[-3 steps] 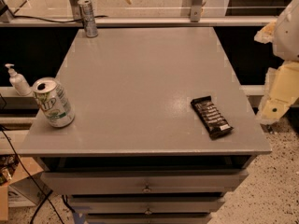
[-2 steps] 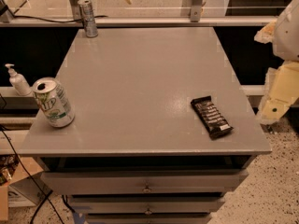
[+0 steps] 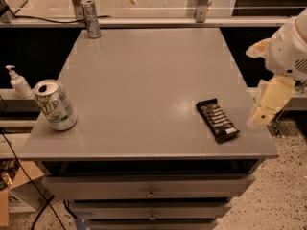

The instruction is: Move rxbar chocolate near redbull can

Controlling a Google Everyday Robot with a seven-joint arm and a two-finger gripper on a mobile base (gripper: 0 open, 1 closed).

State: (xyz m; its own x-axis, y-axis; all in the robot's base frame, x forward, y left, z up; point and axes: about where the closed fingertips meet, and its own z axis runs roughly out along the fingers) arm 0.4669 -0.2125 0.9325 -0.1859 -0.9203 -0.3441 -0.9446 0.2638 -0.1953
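The rxbar chocolate (image 3: pixel 217 120), a flat black wrapper with rows of white text, lies on the grey table (image 3: pixel 144 80) near its front right corner. The redbull can (image 3: pixel 90 18), slim and silver-grey, stands upright at the table's far left corner. My gripper (image 3: pixel 268 104), cream-coloured under a white arm, hangs just off the table's right edge, a short way right of the bar and not touching it. It holds nothing that I can see.
A green-and-white 7UP can (image 3: pixel 54 105) stands near the table's front left edge. A white pump bottle (image 3: pixel 18 82) sits on a shelf to the left, off the table. Drawers (image 3: pixel 151 190) are below the tabletop. A rail with metal posts (image 3: pixel 201 4) runs behind the table.
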